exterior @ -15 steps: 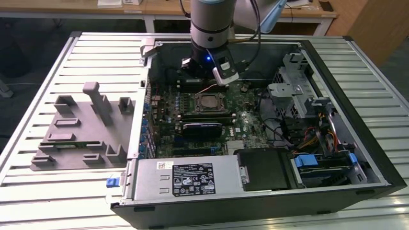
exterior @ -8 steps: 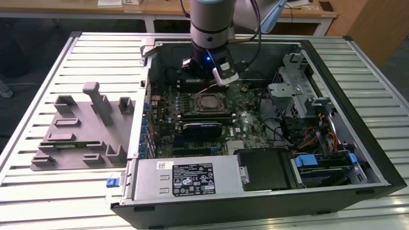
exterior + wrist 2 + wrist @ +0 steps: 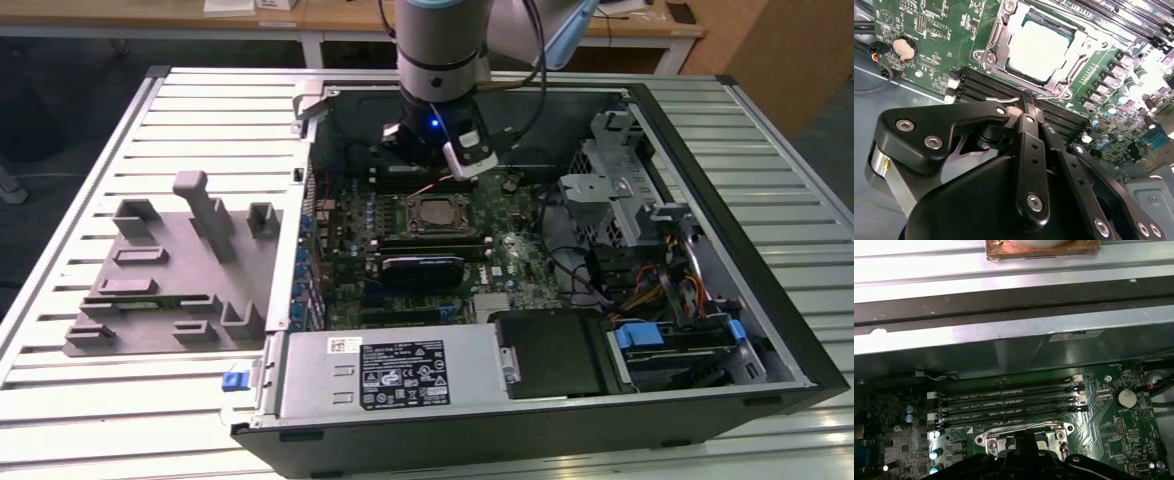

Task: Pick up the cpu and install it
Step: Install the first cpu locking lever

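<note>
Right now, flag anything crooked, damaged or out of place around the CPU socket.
Nothing stands out. The cpu lies flat and square inside the socket frame on the motherboard. The claw is above the memory slots beside it, holding nothing.

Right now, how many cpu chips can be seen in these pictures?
1: the cpu lies in the socket on the motherboard. Others may be hidden.

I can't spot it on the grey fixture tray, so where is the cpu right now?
The cpu sits in the motherboard socket, inside the metal frame, beside the memory slots in the second wrist view, just beyond the gripper.
</note>
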Motion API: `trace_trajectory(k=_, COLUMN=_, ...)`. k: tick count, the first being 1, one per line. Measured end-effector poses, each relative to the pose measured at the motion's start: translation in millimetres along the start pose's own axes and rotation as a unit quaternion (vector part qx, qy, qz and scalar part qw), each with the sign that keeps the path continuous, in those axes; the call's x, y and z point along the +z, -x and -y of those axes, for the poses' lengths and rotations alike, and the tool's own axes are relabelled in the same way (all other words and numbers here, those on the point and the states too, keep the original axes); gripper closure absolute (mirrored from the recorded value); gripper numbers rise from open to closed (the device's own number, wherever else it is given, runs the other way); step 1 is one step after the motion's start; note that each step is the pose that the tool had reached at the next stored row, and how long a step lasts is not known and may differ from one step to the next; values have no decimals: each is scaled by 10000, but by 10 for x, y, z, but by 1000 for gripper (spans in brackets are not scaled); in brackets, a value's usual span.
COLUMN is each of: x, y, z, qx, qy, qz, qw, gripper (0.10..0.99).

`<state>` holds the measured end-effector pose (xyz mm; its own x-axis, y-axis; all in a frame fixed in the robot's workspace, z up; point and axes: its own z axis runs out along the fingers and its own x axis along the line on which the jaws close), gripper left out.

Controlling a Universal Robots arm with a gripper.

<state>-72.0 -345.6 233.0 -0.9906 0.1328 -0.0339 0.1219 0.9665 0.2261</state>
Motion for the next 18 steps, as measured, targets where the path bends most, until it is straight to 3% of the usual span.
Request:
trace_trajectory(k=8, x=21, y=-5, z=-31, qx=120, qy=-34, qz=108, qw=9999, gripper=980)
trace_trajectory(k=18, x=87, y=-15, z=-73, qx=215, qy=-186, qz=158, qw=9995, gripper=980)
